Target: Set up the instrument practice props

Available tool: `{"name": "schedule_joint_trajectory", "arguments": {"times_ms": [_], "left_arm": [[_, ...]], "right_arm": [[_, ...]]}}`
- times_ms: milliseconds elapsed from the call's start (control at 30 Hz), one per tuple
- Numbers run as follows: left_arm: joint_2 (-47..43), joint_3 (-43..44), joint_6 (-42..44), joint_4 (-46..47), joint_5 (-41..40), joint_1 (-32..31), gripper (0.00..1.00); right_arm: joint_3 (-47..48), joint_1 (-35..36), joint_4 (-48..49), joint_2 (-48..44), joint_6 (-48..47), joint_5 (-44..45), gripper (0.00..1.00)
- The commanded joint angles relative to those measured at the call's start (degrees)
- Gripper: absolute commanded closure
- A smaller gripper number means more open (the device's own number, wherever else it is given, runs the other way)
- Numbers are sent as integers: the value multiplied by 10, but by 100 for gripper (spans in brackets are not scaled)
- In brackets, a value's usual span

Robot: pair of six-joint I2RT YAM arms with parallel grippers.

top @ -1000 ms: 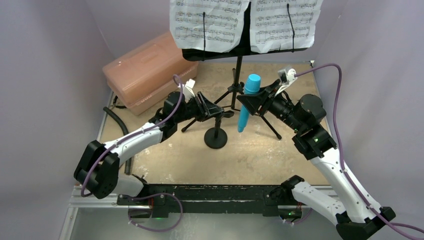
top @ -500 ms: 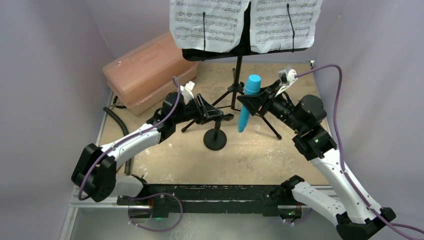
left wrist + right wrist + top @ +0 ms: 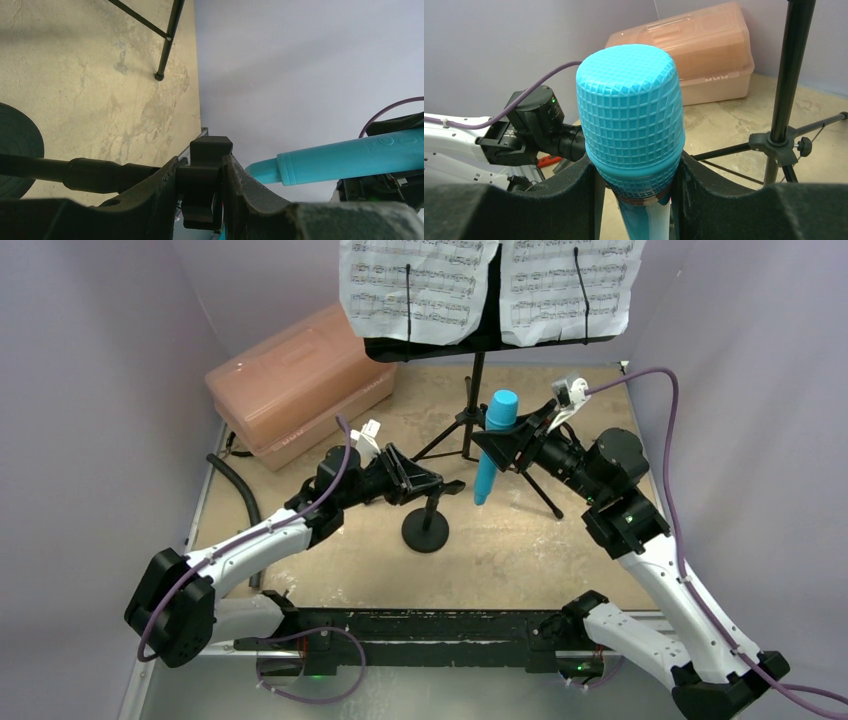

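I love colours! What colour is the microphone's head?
The microphone head is cyan-blue, gridded; right wrist view shows it best.

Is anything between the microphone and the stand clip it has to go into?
Nothing visible. The mic, held in the right pincer, hangs just beside the clip, which the left pincer grips; only open air separates them.

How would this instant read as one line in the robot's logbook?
left hand: shut on mic stand top | right hand: shut on microphone, not yet in stand | music stand: standing, two pages on it
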Motion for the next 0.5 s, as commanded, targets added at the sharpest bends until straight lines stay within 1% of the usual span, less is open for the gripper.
{"name": "schedule_joint_trajectory", "arguments": {"times_ms": [0,33,67,100,167,267,400,467], "left_arm": [[-8,-10,-2,9,-12,-3,61],[-11,-11,-2,8,-15,-3,48],[-13,-13,-1,7,-19,-3,40],[-17,-14,1,6,-25,-3,34],[-24,-16,1,4,-38,-2,27],[-38,-20,3,-6,-61,0,17],[-62,-20,28,-40,-103,5,10],[-77,-21,46,-57,-128,8,8]], "right_arm": [[0,2,35,-5,-8,-11,100],[-1,2,35,-5,-8,-11,100],[-1,1,36,-6,-7,-11,100],[-1,2,36,-6,-8,-11,100],[-2,2,36,-6,-8,-11,100],[-2,2,35,-8,-9,-12,100],[-5,2,35,-10,-11,-13,100],[-5,2,35,-10,-11,-14,100]]}}
